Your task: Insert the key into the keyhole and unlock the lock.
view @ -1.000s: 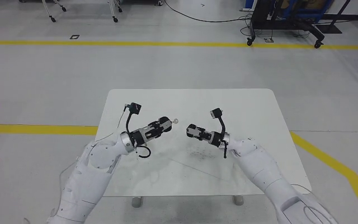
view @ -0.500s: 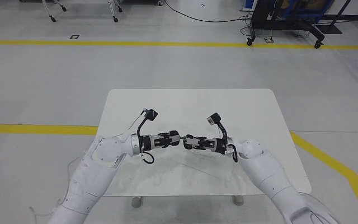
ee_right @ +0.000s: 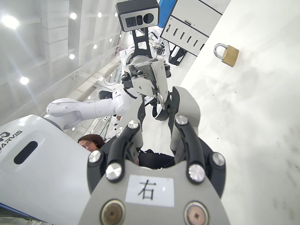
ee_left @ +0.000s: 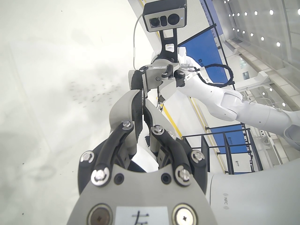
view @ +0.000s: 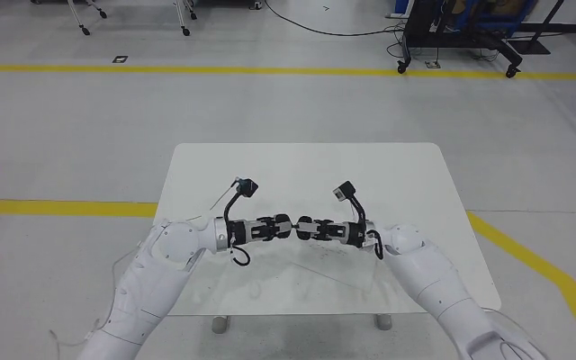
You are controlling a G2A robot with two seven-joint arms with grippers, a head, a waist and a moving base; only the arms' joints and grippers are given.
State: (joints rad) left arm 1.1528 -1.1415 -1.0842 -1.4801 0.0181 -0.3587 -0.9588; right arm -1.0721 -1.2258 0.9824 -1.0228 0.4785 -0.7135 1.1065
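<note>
My left gripper (ee_left: 142, 97) is shut on a small silver key (ee_left: 142, 94), gripped between its black pads. In the top view the two grippers meet tip to tip over the middle of the table, the left gripper (view: 286, 226) facing the right gripper (view: 302, 226). In the right wrist view, my right gripper (ee_right: 158, 100) stands open with its fingers on either side of the key (ee_right: 160, 99) and the left gripper's fingertips. A brass padlock (ee_right: 226, 54) with a closed silver shackle lies flat on the table, well apart from both grippers.
The white table (view: 396, 180) has bare surface all round the arms, with faint scuff marks (ee_left: 93, 92) near the middle. Its edges are far from the grippers.
Both arms have swung inward and toward the table's front. The grippers were apart a second ago and now meet tip to tip, the key between the right fingers.
</note>
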